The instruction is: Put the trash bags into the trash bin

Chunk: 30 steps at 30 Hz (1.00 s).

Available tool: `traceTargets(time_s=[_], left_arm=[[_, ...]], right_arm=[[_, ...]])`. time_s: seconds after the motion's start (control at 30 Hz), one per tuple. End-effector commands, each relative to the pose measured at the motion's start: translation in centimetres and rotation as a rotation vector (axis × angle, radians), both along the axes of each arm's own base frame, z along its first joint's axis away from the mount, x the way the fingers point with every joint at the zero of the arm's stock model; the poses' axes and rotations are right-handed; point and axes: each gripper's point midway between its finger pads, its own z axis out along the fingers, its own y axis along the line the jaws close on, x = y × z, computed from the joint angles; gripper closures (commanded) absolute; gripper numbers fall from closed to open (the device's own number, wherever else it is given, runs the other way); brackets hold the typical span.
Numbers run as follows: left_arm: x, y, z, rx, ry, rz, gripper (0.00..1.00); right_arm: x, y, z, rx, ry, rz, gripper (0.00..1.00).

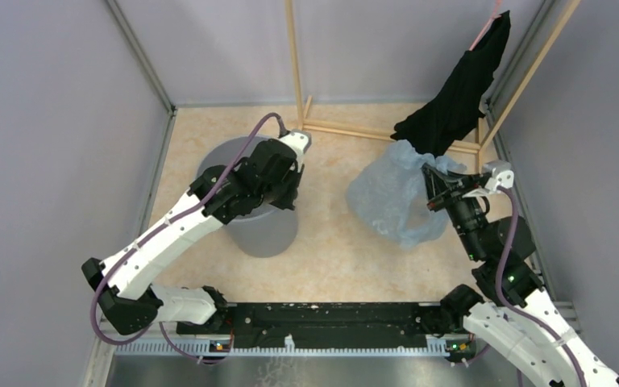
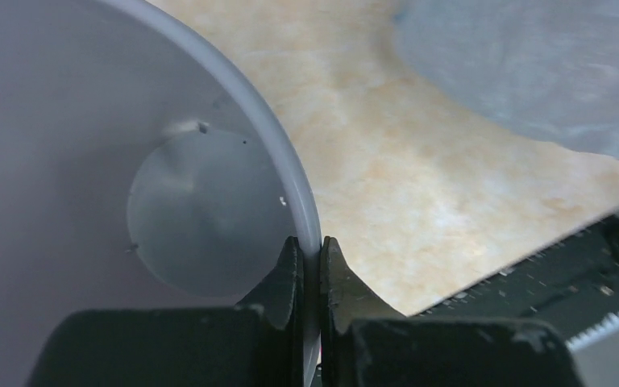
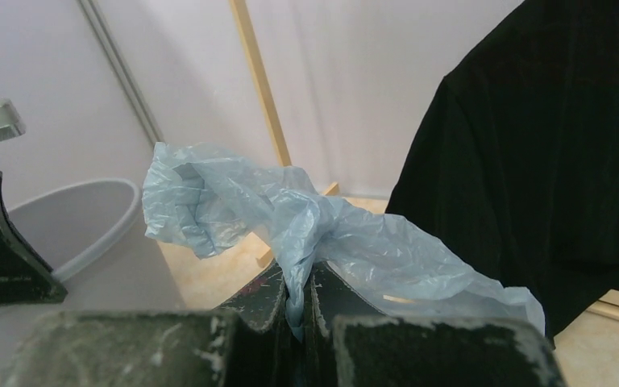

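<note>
Two pinches: left gripper (image 2: 311,251) on bin (image 2: 81,113), right gripper (image 3: 300,280) on bag (image 3: 234,201)

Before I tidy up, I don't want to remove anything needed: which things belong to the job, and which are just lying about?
Job: crinkly pale-blue plastic bag; round grey plastic bin.
Not needed: black cloth garment; thin wooden frame.

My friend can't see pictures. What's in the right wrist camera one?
The right gripper pinches a crinkly pale-blue trash bag that bunches above it. A grey trash bin stands at left, a black garment hangs at right.
</note>
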Motion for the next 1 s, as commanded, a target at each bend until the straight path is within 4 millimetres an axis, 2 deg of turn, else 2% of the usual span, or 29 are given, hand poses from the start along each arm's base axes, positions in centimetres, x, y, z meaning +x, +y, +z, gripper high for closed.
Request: traceTargets(time_s=[0.0, 0.07, 0.17, 0.27, 0.37, 0.43, 0.5, 0.53, 0.67, 0.8, 0.87, 0.97], left_arm=[[-4.6, -7.2, 3.4, -0.252, 0.047, -0.301, 1.00], [-6.7, -9.3, 3.4, -0.285, 0.069, -0.394, 1.00], [-8.7, -11.6, 2.7, -0.289, 0.080, -0.491, 1.00], [-9.7, -12.8, 1.6, -0.258, 0.078, -0.542, 1.00], [-10.7, -13.7, 1.5, -0.271, 0.066, -0.592, 0.99], [-10.9, -13.9, 1.7, -0.297, 0.053, -0.599, 0.72], [-10.9, -13.5, 2.7, -0.332, 0.019, -0.599, 0.59], [-11.0, -13.2, 3.2, -0.347, 0.003, -0.601, 0.53], [-11.2, -10.9, 5.2, -0.387, -0.100, -0.610, 0.44], [-9.8, -6.2, 7.8, -0.408, -0.274, -0.482, 0.23], [-9.3, -3.5, 9.0, -0.450, -0.354, -0.401, 0.19], [-9.3, 0.1, 10.5, -0.552, -0.458, -0.309, 0.13]], right_arm=[[-1.8, -1.5, 4.3, 0.061, -0.085, -0.013, 1.00], [-2.3, -1.8, 5.4, 0.084, -0.094, -0.010, 1.00], [-3.3, -2.6, 7.6, 0.127, -0.095, -0.009, 1.00], [-4.3, -3.6, 9.5, 0.148, -0.087, -0.022, 1.00], [-5.3, -4.0, 11.6, 0.143, -0.099, -0.009, 1.00], [-5.7, -3.6, 13.0, 0.135, -0.115, 0.024, 1.00], [-6.1, -2.6, 14.6, 0.135, -0.140, 0.080, 1.00], [-6.5, -2.0, 15.6, 0.139, -0.159, 0.123, 1.00], [-7.8, 2.1, 19.5, 0.165, -0.227, 0.351, 1.00], [-8.6, 6.4, 23.5, 0.238, -0.244, 0.604, 1.00], [-8.9, 8.9, 25.0, 0.272, -0.219, 0.751, 1.00], [-10.2, 11.3, 27.0, 0.351, -0.210, 0.956, 1.00]])
